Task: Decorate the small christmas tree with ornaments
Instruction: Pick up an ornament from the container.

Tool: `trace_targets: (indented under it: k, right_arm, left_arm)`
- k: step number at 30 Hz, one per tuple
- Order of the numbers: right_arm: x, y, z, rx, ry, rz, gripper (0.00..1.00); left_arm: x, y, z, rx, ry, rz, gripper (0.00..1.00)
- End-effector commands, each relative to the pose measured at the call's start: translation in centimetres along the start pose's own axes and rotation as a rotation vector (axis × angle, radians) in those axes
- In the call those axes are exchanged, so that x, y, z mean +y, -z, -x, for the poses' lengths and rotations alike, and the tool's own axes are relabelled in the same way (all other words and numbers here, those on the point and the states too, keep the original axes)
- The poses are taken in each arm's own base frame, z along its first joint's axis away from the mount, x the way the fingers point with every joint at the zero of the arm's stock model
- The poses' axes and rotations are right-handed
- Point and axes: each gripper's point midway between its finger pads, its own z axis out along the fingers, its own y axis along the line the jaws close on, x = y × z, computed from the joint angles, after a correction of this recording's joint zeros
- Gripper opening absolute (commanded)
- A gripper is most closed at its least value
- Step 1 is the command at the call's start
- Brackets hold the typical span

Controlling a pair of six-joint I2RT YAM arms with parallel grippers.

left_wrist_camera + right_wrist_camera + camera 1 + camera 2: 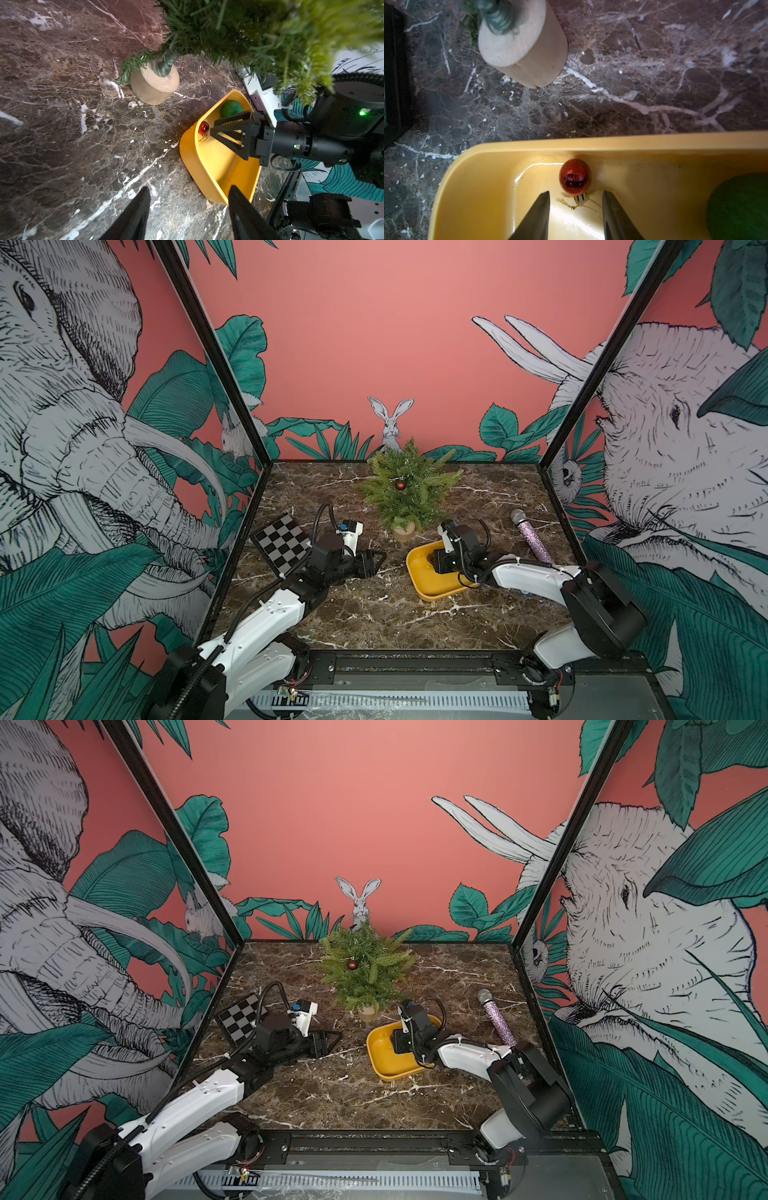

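The right pincer (576,192) reaches down into the yellow tray (571,143), released, its two fingertips (547,197) standing apart. The dark-red ball (575,176) lies on the tray floor just ahead of the tips, against the tray's wall on the tree side. Its striped cap and thin wire hook point back into the gap between the fingers, and there is clear space on either side, so nothing is grasped. From the left wrist the same right pincer (213,127) shows its tips almost touching the dark-red ball (203,127). The glittery green ball (230,108) rests in the tray corner beside the pincer, outside its jaws.

The left pincer (189,189) hangs well above the marble worktop (374,614), released and partly open with nothing between its fingers, near the yellow tray (193,149) but outside it.

The small Christmas tree (409,489) stands upright on its pale wooden base (404,531) toward the back of the worktop, just behind the tray. A hung red ball (400,485) is already on a branch in its upper half, seen in both top views (352,965).
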Motion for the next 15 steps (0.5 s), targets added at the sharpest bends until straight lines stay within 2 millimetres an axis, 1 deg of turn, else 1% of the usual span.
trace_targets:
  k: [1,6,10,11,15]
  right_arm:
    - [0.5,-0.3,2.6,-0.080,-0.022,0.010,0.43]
    - [0.3,-1.0,2.7,-0.077,-0.019,-0.002,0.43]
    - [0.5,-0.9,3.1,-0.086,-0.012,0.001,0.42]
    - [0.2,-1.7,2.4,-0.059,-0.014,-0.009,0.42]
    - [0.3,-2.2,2.2,-0.042,-0.016,0.001,0.41]
  left_arm:
    - [-0.3,-0.3,0.3,-0.024,0.008,-0.012,0.62]
    - [-0.2,-0.5,0.1,-0.018,0.011,-0.011,0.62]
    - [-0.1,-0.6,0.1,-0.016,0.012,-0.007,0.62]
    - [-0.1,-0.6,0.0,-0.016,0.014,-0.007,0.61]
    - [-0.1,-0.6,0.1,-0.017,0.014,-0.004,0.61]
